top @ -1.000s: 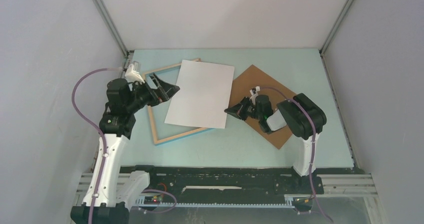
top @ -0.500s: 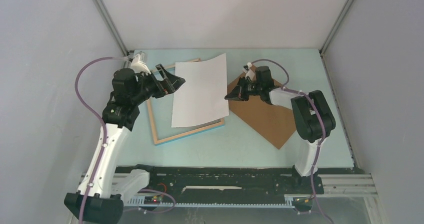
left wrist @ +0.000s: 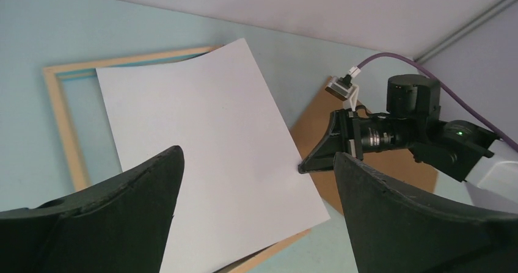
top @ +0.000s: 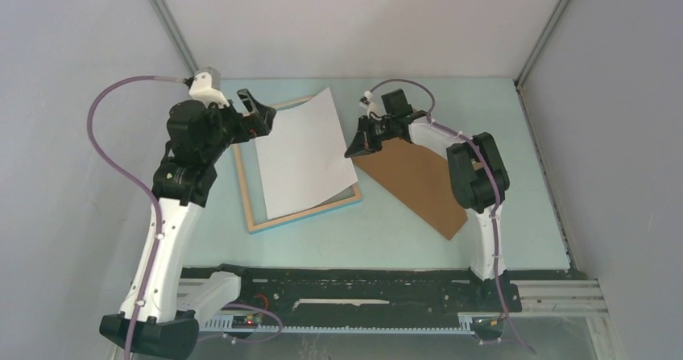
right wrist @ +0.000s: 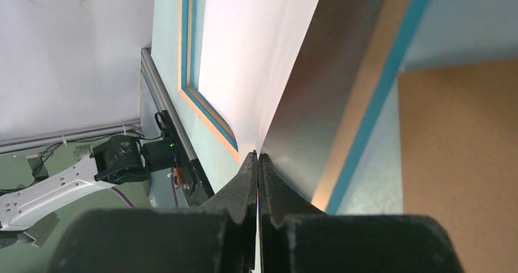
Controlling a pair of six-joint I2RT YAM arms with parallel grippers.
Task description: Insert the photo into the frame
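The photo shows its plain white back and hangs tilted over the frame, its right edge lifted. My right gripper is shut on that right edge; in the right wrist view the sheet runs edge-on out of the closed fingertips. The frame lies flat on the table with its light wood side up and a teal edge showing. My left gripper hovers open above the frame's far left corner, nothing between its fingers. From the left wrist the photo fills the gap between both fingers.
A plain brown backing board lies flat on the pale teal table right of the frame, under my right arm. Grey enclosure walls stand on the left, right and far sides. A black rail runs along the near edge.
My right gripper has lifted the photo's right edge and carried it left and away, tilting the sheet over the frame. My left arm has risen and moved toward the far left corner.
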